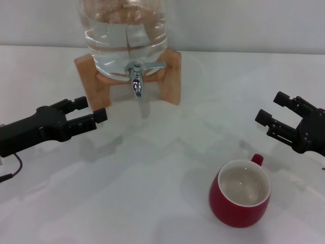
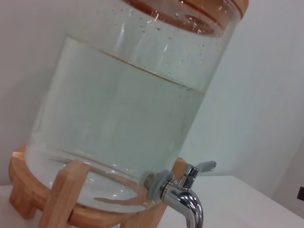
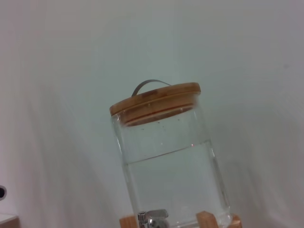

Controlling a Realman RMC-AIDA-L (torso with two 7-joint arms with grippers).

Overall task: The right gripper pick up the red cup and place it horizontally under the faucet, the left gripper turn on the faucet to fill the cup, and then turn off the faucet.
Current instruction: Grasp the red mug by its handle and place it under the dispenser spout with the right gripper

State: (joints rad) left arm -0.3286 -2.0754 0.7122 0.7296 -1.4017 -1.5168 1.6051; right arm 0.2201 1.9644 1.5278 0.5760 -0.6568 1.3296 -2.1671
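Observation:
The red cup (image 1: 239, 197) stands upright on the white table at the front right, off-white inside showing, its handle pointing to the back right. The chrome faucet (image 1: 136, 77) hangs from the clear water jar (image 1: 125, 35) at the back centre, its lever pointing right; it also shows in the left wrist view (image 2: 183, 195) and the right wrist view (image 3: 153, 218). My right gripper (image 1: 270, 107) is open and empty, hovering behind and to the right of the cup. My left gripper (image 1: 91, 109) is open and empty, to the left of and in front of the faucet.
The jar sits on a wooden stand (image 1: 171, 76), also in the left wrist view (image 2: 64, 192), and has a wooden lid (image 3: 156, 102). A white wall stands behind it. A thin black cable (image 1: 12, 170) hangs by the left arm.

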